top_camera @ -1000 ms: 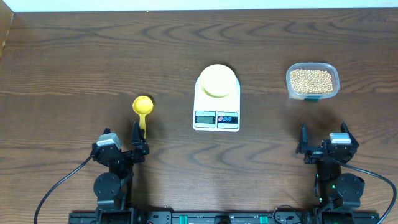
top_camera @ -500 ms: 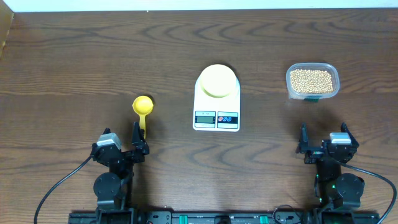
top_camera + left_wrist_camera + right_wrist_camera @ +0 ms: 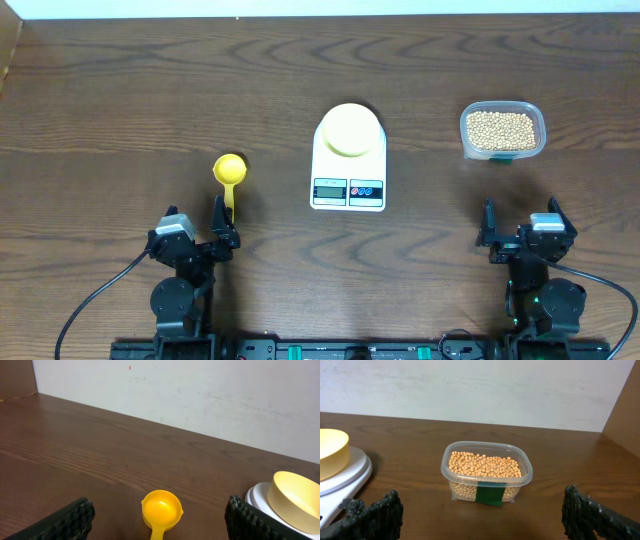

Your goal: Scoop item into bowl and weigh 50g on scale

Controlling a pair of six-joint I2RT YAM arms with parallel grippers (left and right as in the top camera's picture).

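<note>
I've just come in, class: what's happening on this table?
Nothing is being handled yet. The left gripper and right gripper rest open near the front edge of the table. The yellow scoop lies empty before the left one. The bowl sits empty on the scale, and the beans fill their clear tub on the right.

You could not read any words or numbers here. The scale point(image 3: 348, 172) had a small screen point(image 3: 329, 190) and three round buttons point(image 3: 366, 190), but they were too tiny to read. The tub point(image 3: 470, 479) of beans point(image 3: 485, 465) had a dark green sticker point(image 3: 490, 495) with nothing written on it.
</note>
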